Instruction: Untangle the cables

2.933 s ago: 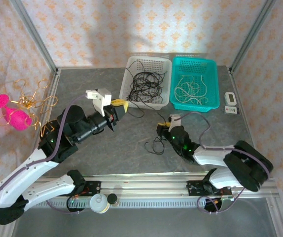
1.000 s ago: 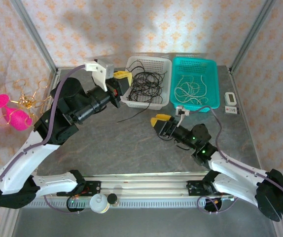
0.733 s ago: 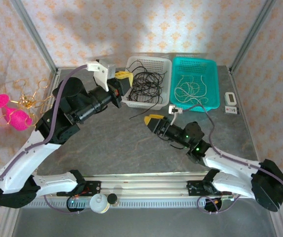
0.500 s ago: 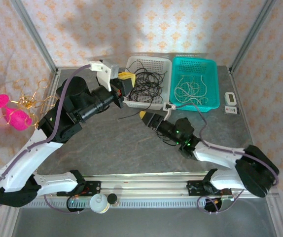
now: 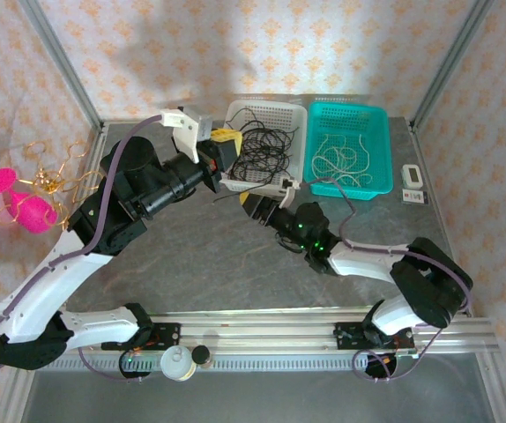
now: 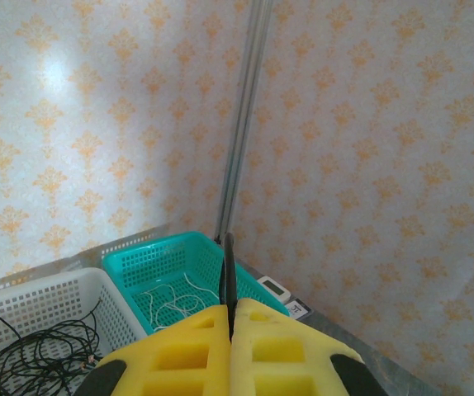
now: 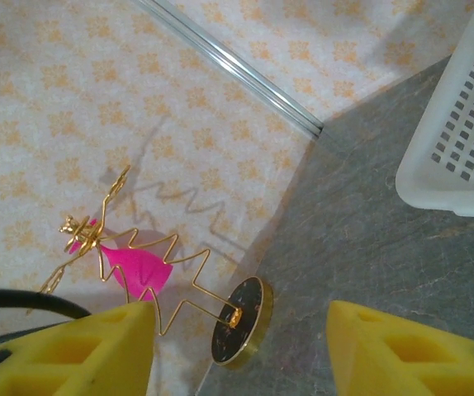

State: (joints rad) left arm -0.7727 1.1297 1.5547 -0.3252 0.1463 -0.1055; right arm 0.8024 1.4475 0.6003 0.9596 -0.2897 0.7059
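Nearly done, I judge: black cables (image 5: 262, 152) lie in the white basket (image 5: 266, 104), white cables (image 5: 343, 160) in the teal basket (image 5: 350, 107), and my left end effector (image 5: 223, 141) clamps a black strand (image 6: 229, 272) not yet dropped in (right end effector (image 5: 255, 205) agape, empty).

Left arm (image 5: 68, 264) raised with bent elbow, reaching forward and rightward, left gripper (image 5: 225, 139) with yellow pads pressed together on a thin black cable (image 6: 229, 276), right arm (image 5: 368, 262) stretched low and leftward, right gripper (image 5: 255, 205) fingers parted, holding nothing.
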